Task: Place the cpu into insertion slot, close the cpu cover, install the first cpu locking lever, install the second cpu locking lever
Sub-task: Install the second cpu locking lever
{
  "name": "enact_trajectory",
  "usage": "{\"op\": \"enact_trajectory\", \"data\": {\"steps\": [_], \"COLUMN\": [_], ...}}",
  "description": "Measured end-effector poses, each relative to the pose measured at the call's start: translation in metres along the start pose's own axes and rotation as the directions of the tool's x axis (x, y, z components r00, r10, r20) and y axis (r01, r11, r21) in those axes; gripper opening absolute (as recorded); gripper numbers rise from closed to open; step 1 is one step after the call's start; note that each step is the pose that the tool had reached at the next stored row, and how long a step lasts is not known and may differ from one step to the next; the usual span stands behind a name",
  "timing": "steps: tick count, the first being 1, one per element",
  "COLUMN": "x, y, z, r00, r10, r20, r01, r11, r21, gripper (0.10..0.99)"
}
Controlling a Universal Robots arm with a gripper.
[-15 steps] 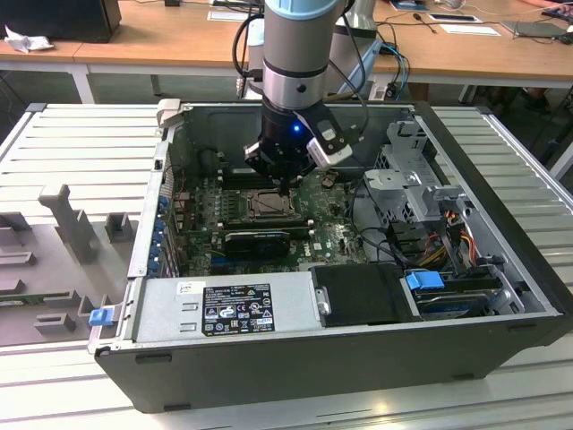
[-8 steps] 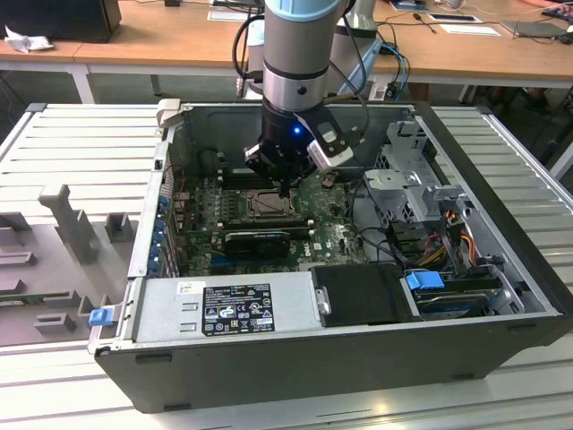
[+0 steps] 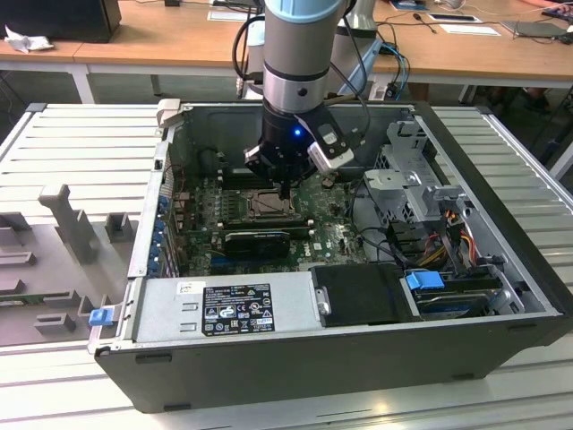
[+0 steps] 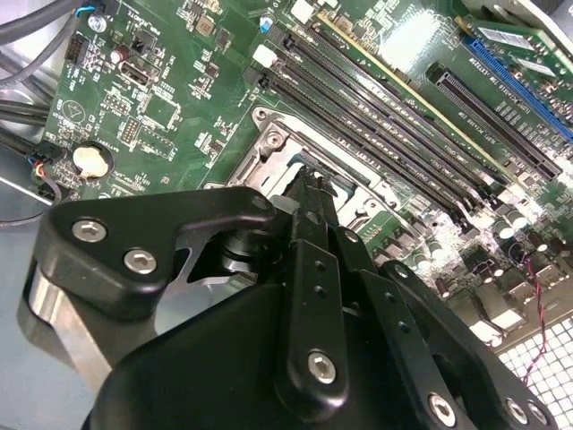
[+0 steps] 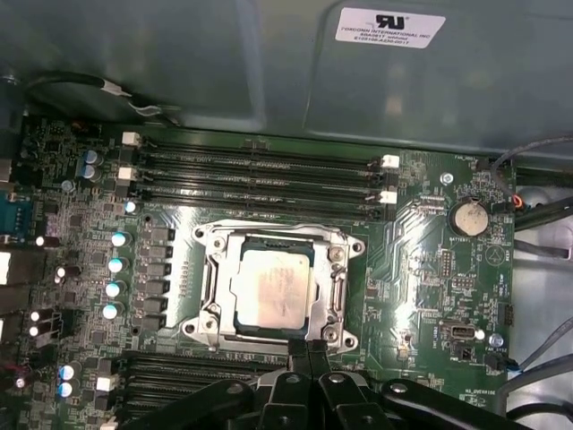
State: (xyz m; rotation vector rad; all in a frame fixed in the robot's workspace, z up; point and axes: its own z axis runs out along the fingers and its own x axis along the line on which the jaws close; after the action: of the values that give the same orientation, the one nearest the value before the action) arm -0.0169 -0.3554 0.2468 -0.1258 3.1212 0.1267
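One cpu (image 5: 274, 285) seated, gripper (image 5: 309, 347) at socket edge

The open top of the dark grey metal computer case (image 3: 295, 358) gives free entry from above. Inside, the black end effector (image 3: 285, 190) hangs with fingertips pressed together just at the edge of the silvery-grey metal cpu cover (image 5: 273, 287), lying flat around the pale square cpu (image 5: 271, 288). Long black memory slots (image 5: 260, 175) flank the socket on two sides, low and flush. Toward the exterior view's right, a silvery drive cage (image 3: 416, 175) and loose black cables (image 3: 363, 215) crowd the room; the grey power supply box (image 3: 228, 309) walls the near side.
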Motion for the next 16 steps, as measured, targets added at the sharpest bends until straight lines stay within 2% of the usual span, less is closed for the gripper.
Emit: {"op": "enact_trajectory", "data": {"steps": [16], "x": [0.0006], "y": [-0.0028], "z": [-0.0014], "r00": [1.0], "r10": [0.0], "r20": [0.0], "r01": [0.0], "r11": [1.0], "r21": [0.0], "gripper": [0.106]}}
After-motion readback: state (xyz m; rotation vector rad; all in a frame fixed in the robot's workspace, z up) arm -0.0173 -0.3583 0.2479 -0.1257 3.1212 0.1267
